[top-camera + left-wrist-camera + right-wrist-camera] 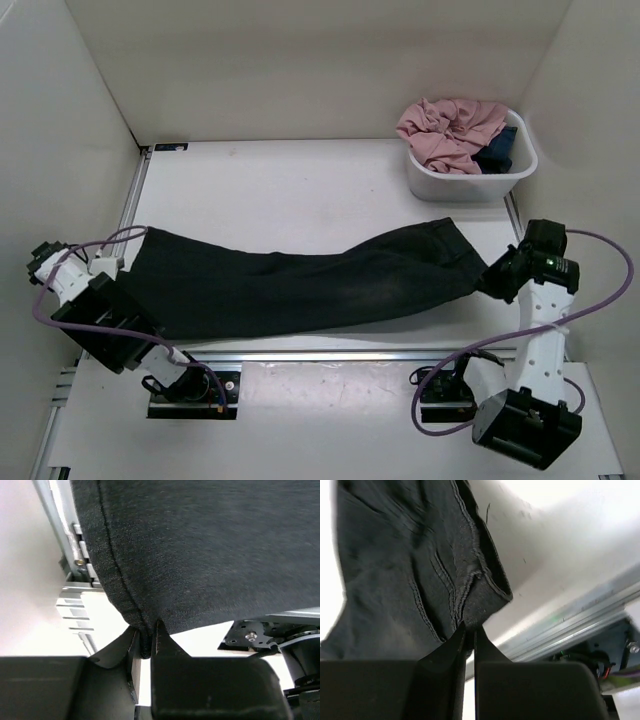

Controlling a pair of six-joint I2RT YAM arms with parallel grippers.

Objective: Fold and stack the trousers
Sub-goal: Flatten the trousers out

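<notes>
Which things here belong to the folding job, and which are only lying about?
Job: long black soft-cloth trousers; left gripper and right gripper, jaws shut on them.
Lying about: white plastic tub; crumpled pink garment; small dark blue garment.

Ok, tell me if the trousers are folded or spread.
Spread full length: the trousers stretch between the left gripper and right gripper, each pinching one end.

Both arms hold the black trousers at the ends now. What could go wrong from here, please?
1. The left arm's fingers pinch only the seamed edge of the long black cloth trousers, and the right arm's fingers only a waistband corner. Pulling apart might slip one end free.
2. The cloth's near edge lies close to the metal rail, so it may snag there when folded.
</notes>
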